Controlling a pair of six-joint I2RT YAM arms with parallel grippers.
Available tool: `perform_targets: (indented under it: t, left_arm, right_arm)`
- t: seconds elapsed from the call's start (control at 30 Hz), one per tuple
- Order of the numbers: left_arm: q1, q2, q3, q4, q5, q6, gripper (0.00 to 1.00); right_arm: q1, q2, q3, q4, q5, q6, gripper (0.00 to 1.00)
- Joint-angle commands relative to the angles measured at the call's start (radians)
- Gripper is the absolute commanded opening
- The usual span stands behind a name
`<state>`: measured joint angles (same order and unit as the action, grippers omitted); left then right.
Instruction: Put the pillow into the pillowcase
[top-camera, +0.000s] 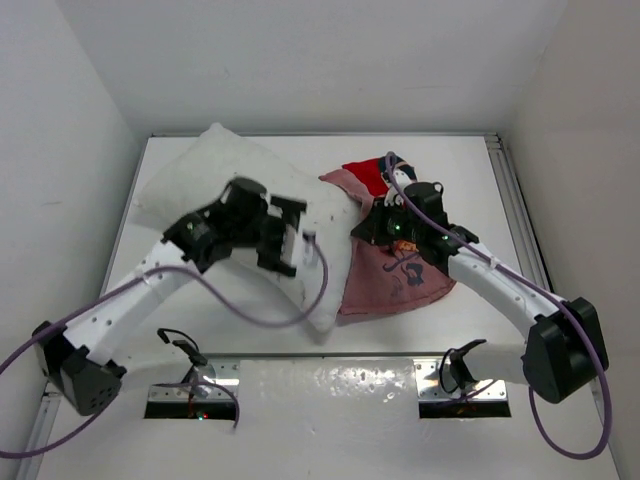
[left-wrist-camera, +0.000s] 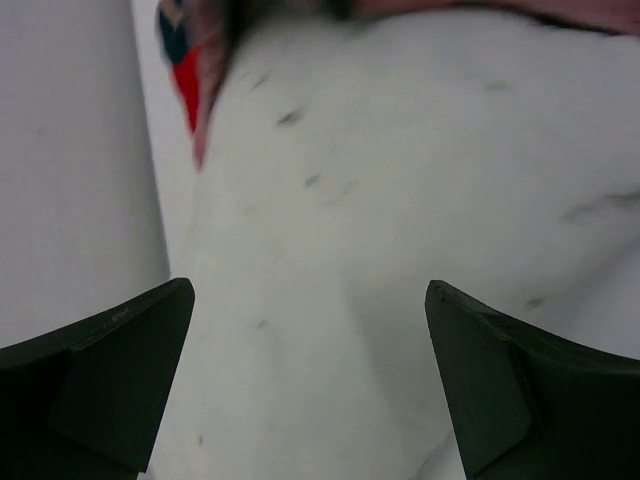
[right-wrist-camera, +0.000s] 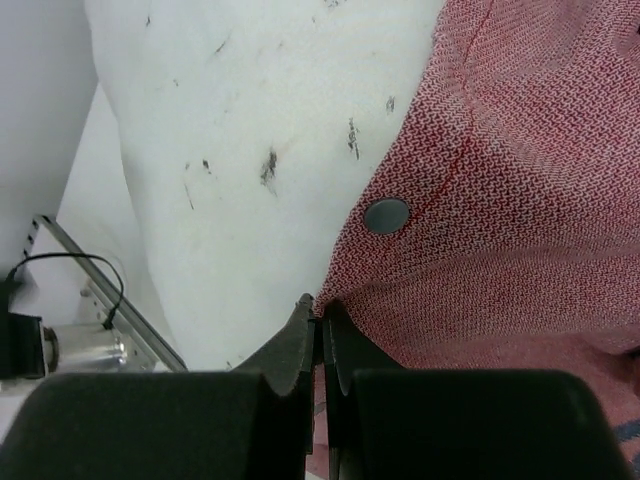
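Dark fingers of the left gripper fill the bottom of its own view. They stand wide apart and hold nothing. Right in front of them, and between them, is the big white pillow. It lies on the table, with most of it out in the open under and behind this hand. Past the fingertips, a bit of the red pillowcase lies against the pillow's far end.

The right gripper is squeezed tight. It looks to be nipping the edge of the pillowcase, close to a small round button. The pillow sits just to the left of this hand, touching the red cloth. I cannot tell how much of the pillow, if any, is inside.

What could go wrong? Nothing grips the pillow now, so it may puff up and slide away from the opening. The right hand's nip is thin. A hard push from the pillow could pull the cloth out, and the opening would flop shut. If the left hand pushes low, it may shove the pillowcase along the table and not fill it. The open fingers could also catch the red edge and fold it under.
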<state>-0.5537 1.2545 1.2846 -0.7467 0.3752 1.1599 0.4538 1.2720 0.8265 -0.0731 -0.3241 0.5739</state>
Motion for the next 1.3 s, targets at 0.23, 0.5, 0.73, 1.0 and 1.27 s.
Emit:
perform_targets:
  t: [0.23,0.5,0.73,1.0,1.27]
  left_arm:
    - [-0.282,-0.083,-0.602,0.522,-0.201,0.274,1.0]
    - [-0.336,0.051,-0.653,0.988,-0.367,0.039,0.05]
    - [-0.216,0.146,-0.323,0.815,-0.528,-0.359,0.0]
    - [-0.27,0.2,-0.133,0.705,-0.417,-0.591,0.0]
    - [-0.281,0.233,-0.203,0.671,-0.133,-0.738,0.01]
  right_arm:
    - [0.019,-0.052,-0.087,0.16,0.059,0.13,0.0]
    - [0.054,-0.103,-0.119,0.078,0.089,0.106,0.0]
    - [0.098,-0.187,-0.026,-0.192,0.076,-0.112,0.0]
    - [0.164,-0.158,0.085,0.032,-0.038,0.047,0.0]
    - [0.066,-0.224,-0.092,0.406,0.063,0.461,0.0]
